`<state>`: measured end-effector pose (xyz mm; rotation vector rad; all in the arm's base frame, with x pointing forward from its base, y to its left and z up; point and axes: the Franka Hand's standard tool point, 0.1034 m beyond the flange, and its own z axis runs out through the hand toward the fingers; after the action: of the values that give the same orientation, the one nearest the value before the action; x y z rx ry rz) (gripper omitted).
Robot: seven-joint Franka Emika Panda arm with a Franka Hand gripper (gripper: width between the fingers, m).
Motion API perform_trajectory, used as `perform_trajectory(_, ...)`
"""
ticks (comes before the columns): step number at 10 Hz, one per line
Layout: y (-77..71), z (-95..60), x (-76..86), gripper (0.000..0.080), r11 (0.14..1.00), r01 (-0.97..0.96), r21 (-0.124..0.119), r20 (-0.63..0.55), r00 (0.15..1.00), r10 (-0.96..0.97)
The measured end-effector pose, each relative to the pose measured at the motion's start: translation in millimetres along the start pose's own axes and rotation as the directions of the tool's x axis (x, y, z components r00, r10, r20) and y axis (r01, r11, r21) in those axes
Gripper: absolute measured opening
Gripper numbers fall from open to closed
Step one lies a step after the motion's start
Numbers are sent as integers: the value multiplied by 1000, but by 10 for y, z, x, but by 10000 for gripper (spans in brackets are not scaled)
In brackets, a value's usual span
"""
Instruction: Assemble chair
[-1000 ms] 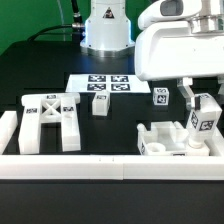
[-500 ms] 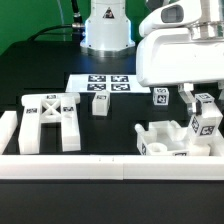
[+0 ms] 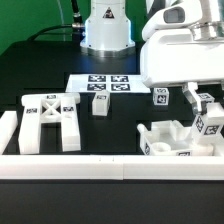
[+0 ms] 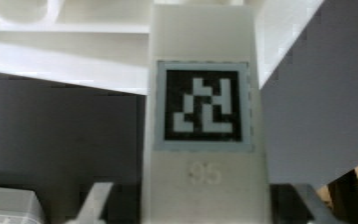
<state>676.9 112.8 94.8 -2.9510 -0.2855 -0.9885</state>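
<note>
My gripper [image 3: 206, 112] is shut on a white tagged chair post [image 3: 210, 124] and holds it leaning, its lower end in the corner of the walled seat part [image 3: 168, 140] at the exterior view's right. In the wrist view the post [image 4: 206, 110] fills the middle, its tag facing the camera, between my fingers [image 4: 98, 200]. The X-braced frame [image 3: 50, 120] lies flat at the exterior view's left. A small post [image 3: 100, 103] stands near the middle and another [image 3: 160, 97] behind the seat part.
The marker board [image 3: 100, 84] lies behind the parts. A long white border rail [image 3: 110, 167] runs along the front edge, with a short white block [image 3: 7, 130] at its left end. The robot base [image 3: 106, 28] stands at the back.
My gripper has moved toward the exterior view's right and slightly down with the post in it. The seat part has shifted slightly right; the other parts have not moved.
</note>
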Motion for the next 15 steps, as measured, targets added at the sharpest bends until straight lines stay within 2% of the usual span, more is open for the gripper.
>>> perform_trajectory(3, -32, -57, -75, 291, 1000, -14, -12, -60, 998, 13)
perform_trajectory(11, -31, -47, -64, 291, 1000, -6, -10, -47, 999, 6)
perform_trajectory(12, 7, -66, -102, 291, 1000, -9, -19, -74, 997, 8)
perform_trajectory(15, 62, -66, -130, 291, 1000, -25, -16, -74, 997, 24)
